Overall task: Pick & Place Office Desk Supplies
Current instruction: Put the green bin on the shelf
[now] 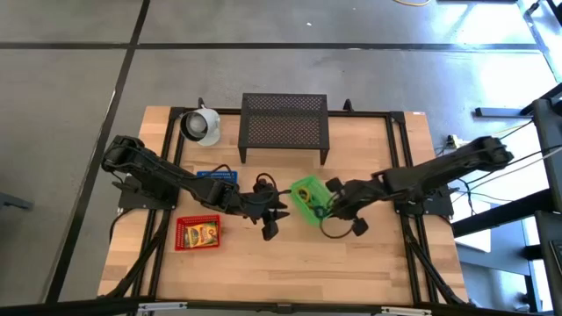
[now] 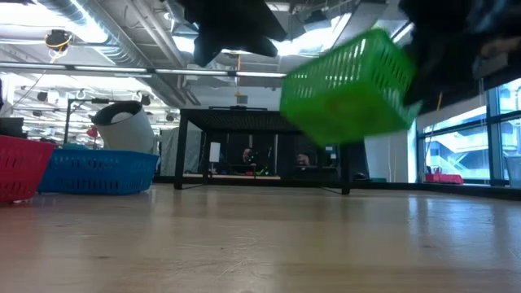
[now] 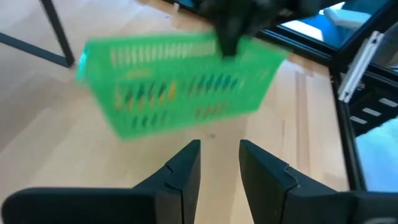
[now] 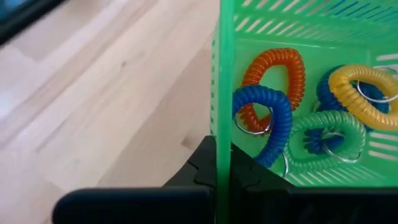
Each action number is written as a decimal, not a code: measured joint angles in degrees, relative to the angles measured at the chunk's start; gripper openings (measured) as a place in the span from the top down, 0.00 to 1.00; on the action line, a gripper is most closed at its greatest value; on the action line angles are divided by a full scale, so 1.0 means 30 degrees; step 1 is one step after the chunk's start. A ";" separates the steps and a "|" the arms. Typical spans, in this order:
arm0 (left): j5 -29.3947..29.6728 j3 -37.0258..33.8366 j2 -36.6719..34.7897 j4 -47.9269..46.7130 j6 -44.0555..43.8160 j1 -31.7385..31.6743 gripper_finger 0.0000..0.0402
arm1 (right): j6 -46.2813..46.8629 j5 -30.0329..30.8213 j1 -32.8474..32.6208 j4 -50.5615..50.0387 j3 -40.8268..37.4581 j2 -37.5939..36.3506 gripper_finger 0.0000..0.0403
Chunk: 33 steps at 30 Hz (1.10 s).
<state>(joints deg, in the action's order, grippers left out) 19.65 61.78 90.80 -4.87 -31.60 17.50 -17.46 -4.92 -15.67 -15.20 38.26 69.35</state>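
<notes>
A green slotted basket [image 1: 307,200] hangs tilted above the table middle [image 2: 350,85], with my right gripper [image 4: 222,158] shut on its wall. Inside lie coiled loops: orange [image 4: 273,74], blue [image 4: 267,118], green [image 4: 329,140] and yellow [image 4: 367,93]. My left gripper [image 3: 219,168] stands open just left of the basket and nearer the front edge [image 1: 272,219], nothing between its fingers. A red basket [image 1: 198,233] holding a yellow crayon box rests on the table at the left. My right gripper pinches the green basket's side wall at its upper rim [image 4: 222,93], one finger inside the basket and one outside. The fingers come slanting down from the table's right side. The basket is lifted clear of the table and tilted [image 2: 350,85].
A blue basket [image 1: 215,175] sits behind the red one. A white cup [image 1: 202,125] lies at the far left, beside a black mesh stand [image 1: 285,125] at the far middle. Bare wood runs along the near edge [image 1: 290,272].
</notes>
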 joint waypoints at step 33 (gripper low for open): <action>0.7822 -0.0029 -0.2531 -0.1349 1.0840 -0.4089 0.74 | -0.0074 0.3560 1.0517 -0.9107 1.0258 0.4260 0.98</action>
<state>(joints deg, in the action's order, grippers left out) 43.11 61.69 83.21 -8.92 0.91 5.23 -17.68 5.76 15.88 -42.52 69.04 82.13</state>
